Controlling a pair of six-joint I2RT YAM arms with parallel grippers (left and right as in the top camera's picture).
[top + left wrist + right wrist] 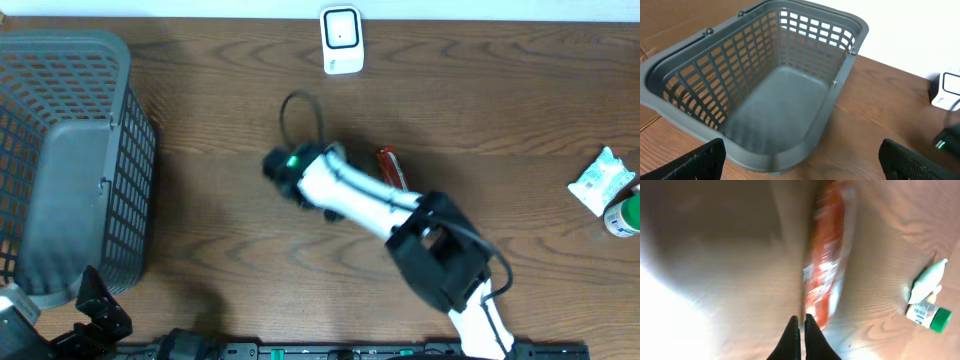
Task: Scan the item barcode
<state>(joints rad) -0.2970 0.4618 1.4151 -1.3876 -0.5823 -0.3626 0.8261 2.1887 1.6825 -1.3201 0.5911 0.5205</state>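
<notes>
Just ahead of the right tool [800, 324] the red packet [827, 265] is smeared by blur: its print cannot be read, and whether the closed tips touch it cannot be told. From overhead the white arm [350, 195] hides this tool's tips and the packet's lower part. To the tool's right, the label of the green-capped bottle [928, 316] is too small to read. Of the left tool [805, 167] only two finger ends show, cut by the lower edge. To its right the scanner [947, 90] is cut by the picture's edge, and below it a dark thing with a green light [946, 142] is too blurred to name.
</notes>
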